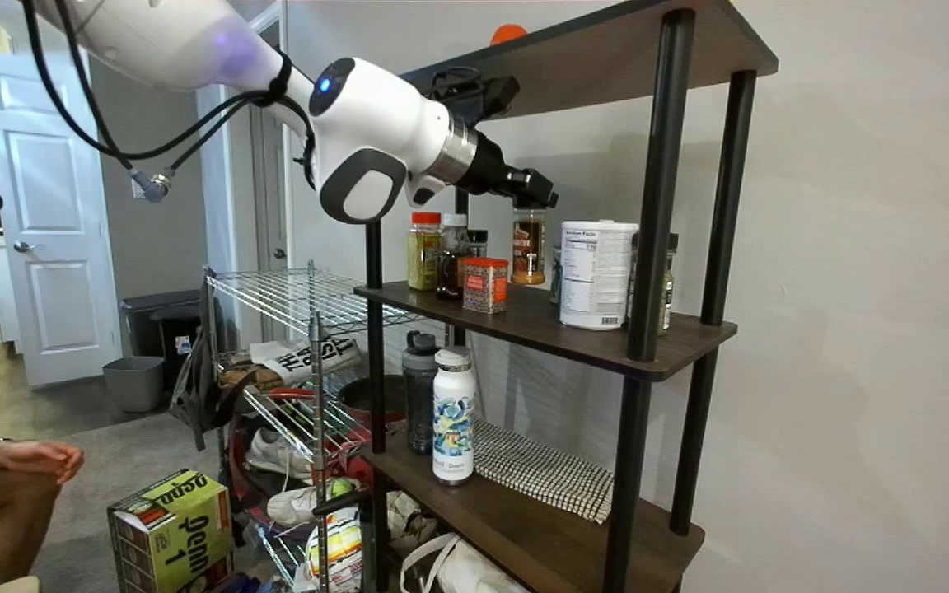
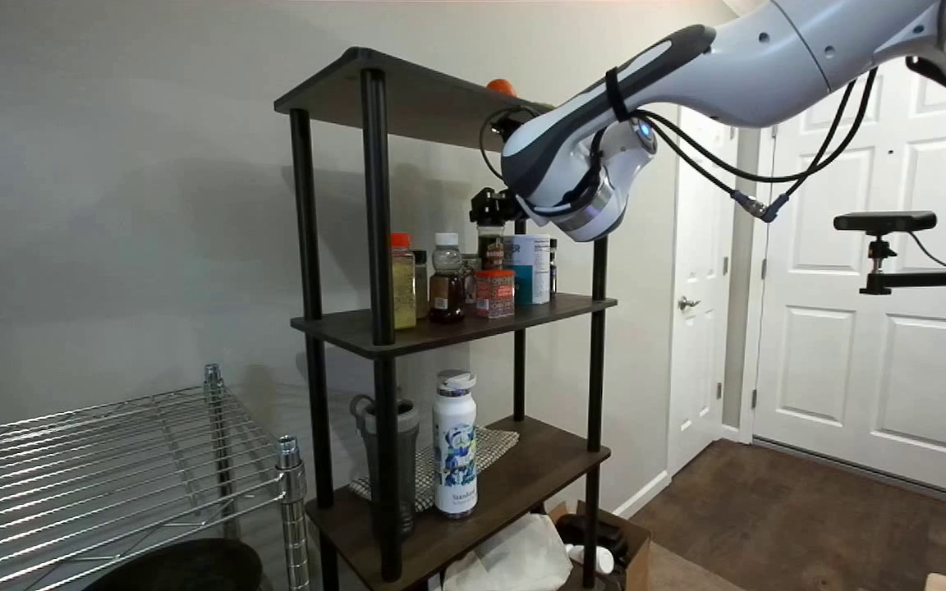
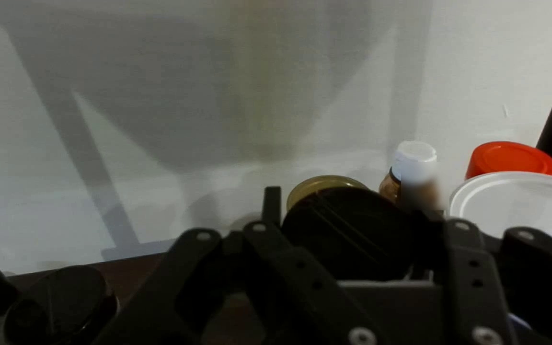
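My gripper point(image 1: 534, 196) reaches forward over the shelf's middle board and is shut on the top of a spice jar point(image 1: 528, 247) with reddish-brown contents. The gripper shows also in an exterior view point(image 2: 489, 207). In the wrist view the jaws point(image 3: 350, 208) press both sides of the jar's dark round lid point(image 3: 348, 235). The jar hangs upright and its base appears slightly above the board. A white canister point(image 1: 598, 276) stands just beside it. A red-lidded tin point(image 1: 484, 285) stands in front and hides the jar's lower part in an exterior view point(image 2: 494, 293).
A red-capped yellow jar point(image 1: 424, 251) and a white-capped dark bottle point(image 2: 447, 283) share the board. In the wrist view a gold lid point(image 3: 314, 184), white-capped bottle point(image 3: 412, 158) and red lid point(image 3: 511, 158) lie near the jaws. Black posts point(image 1: 662, 181) and the top board point(image 2: 440, 94) enclose the space.
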`<action>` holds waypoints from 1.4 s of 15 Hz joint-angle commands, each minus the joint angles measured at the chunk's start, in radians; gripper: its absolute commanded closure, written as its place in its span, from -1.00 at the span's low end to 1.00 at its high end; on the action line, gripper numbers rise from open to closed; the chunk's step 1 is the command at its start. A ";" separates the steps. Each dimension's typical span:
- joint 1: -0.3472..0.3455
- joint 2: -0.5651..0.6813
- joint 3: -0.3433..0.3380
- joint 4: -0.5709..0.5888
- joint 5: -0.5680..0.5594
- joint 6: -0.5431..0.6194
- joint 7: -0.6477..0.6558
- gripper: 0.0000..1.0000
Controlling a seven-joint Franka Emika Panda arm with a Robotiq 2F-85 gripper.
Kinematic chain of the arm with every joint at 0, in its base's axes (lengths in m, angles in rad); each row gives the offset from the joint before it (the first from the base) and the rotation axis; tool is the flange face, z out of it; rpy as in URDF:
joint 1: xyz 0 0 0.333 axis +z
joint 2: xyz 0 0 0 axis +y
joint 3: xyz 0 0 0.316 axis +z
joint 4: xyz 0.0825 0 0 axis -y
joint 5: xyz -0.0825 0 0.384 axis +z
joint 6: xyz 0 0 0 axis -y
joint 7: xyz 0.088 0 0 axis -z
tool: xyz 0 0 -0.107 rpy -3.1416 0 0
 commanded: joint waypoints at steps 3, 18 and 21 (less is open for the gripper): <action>0.022 0.076 -0.042 -0.032 0.046 0.000 0.015 0.28; -0.452 0.172 0.462 -0.142 0.192 -0.004 0.015 0.28; -0.363 0.188 0.395 -0.179 0.241 0.000 0.015 0.28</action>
